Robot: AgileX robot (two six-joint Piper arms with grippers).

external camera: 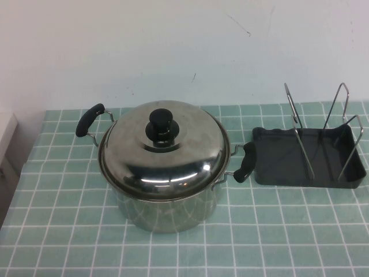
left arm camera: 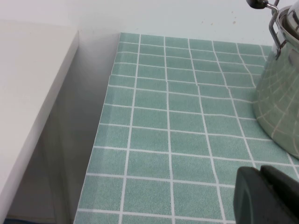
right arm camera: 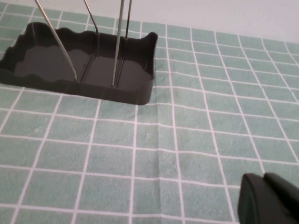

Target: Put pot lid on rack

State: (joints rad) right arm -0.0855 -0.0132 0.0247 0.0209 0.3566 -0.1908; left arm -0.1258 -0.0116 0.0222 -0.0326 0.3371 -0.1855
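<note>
The pot lid [external camera: 161, 156], shiny steel with a black knob [external camera: 162, 124], sits closed on the steel pot [external camera: 167, 210] at the table's middle. The rack [external camera: 305, 158], a dark grey tray with tall wire loops [external camera: 297, 124], stands just right of the pot, close to its right handle [external camera: 243, 163]. Neither gripper shows in the high view. My left gripper [left arm camera: 260, 175] is shut and empty, low over the tiles to the left of the pot [left arm camera: 280, 112]. My right gripper [right arm camera: 264, 179] is shut and empty over the tiles, a few tiles from the rack [right arm camera: 84, 70].
A white block [external camera: 7, 138] stands off the table's left edge; it also shows in the left wrist view [left arm camera: 28, 93]. The pot's left handle [external camera: 89, 120] juts out to the back left. A white wall runs along the back. The green tiled cloth [external camera: 277, 242] covers the table.
</note>
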